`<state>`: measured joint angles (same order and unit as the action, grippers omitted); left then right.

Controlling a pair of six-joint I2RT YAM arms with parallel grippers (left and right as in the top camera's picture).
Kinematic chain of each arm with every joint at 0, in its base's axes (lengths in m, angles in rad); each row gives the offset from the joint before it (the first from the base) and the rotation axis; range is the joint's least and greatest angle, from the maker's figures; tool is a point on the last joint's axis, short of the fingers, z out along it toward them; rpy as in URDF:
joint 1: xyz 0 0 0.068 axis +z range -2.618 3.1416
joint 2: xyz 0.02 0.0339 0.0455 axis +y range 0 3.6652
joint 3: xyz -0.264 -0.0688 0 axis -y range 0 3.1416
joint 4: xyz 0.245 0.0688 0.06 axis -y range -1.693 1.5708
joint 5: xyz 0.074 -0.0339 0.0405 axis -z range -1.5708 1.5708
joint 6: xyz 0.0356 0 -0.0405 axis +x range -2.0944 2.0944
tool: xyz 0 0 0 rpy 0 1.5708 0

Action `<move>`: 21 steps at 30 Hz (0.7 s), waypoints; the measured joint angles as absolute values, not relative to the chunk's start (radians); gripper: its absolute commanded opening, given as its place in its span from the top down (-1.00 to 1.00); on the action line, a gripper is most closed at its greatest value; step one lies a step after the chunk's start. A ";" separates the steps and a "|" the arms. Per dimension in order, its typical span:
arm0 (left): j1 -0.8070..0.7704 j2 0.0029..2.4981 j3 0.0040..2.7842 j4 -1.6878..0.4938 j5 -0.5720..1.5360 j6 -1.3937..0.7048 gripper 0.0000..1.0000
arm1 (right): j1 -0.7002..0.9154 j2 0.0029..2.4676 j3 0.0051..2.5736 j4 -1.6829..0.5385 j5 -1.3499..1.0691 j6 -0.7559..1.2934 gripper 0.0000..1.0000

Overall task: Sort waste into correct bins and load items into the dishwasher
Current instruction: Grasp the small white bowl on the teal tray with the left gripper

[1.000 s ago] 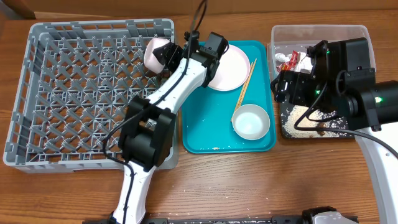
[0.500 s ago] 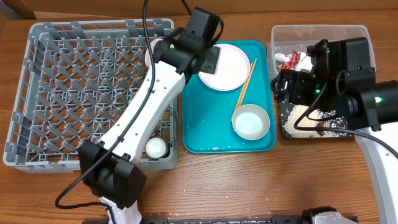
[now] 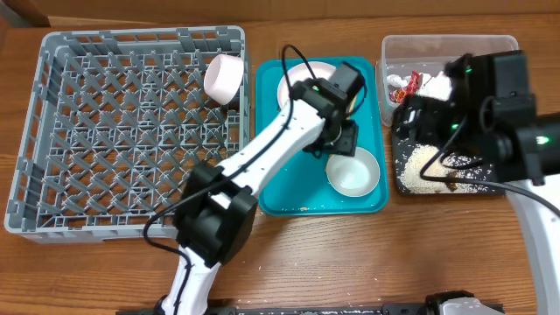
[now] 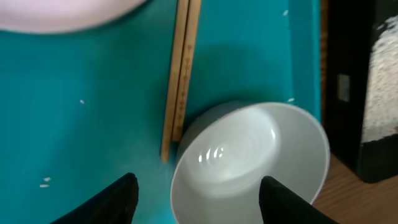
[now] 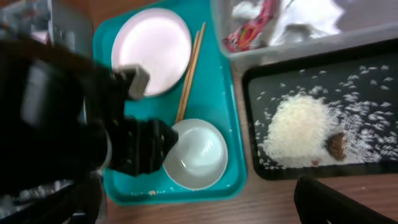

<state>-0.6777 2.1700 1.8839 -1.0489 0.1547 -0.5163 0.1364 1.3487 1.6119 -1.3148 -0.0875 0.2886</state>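
My left gripper (image 3: pixel 343 144) is open over the teal tray (image 3: pixel 289 184), above a small white bowl (image 3: pixel 353 171). In the left wrist view the gripper (image 4: pixel 199 202) straddles the near left rim of the bowl (image 4: pixel 255 155), one finger outside it. The chopsticks (image 4: pixel 180 74) lie beside the bowl, below the round plate (image 3: pixel 302 83). Another white bowl (image 3: pixel 223 76) lies on its side in the grey dish rack (image 3: pixel 26 131). My right gripper (image 5: pixel 206 208) is open and empty, high over the bins. The clear tub (image 3: pixel 446 44) holds the wrapper (image 3: pixel 407 85) and napkin (image 3: pixel 435 85). The black tray (image 3: pixel 490 191) holds rice (image 3: pixel 424 164) with a brown lump (image 5: pixel 337 144).
The left arm (image 3: pixel 262 157) crosses the rack's right wall and the teal tray. The right arm (image 3: pixel 503 105) hangs over the tub and black tray. A few grains lie on the teal tray's floor (image 4: pixel 46 182). Wooden table (image 3: pixel 350 254) runs along the front.
My left gripper has left the white bowl in the rack's far right corner and moved right to above the bowl on the teal tray. The right arm has barely moved.
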 measured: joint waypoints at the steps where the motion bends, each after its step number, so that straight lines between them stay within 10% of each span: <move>1: -0.682 2.179 1.884 -1.058 0.154 -0.524 -0.25 | 0.116 1.349 1.654 -1.336 -0.075 0.294 -1.00; 21: -0.721 2.194 1.811 -1.013 -0.006 -0.552 0.37 | -0.131 1.263 1.851 -1.477 -0.022 0.314 -1.00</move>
<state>-0.7208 2.1941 1.8114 -1.0134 -0.0055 -0.5518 -0.1314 1.2633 1.8515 -1.4765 -0.0219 0.3141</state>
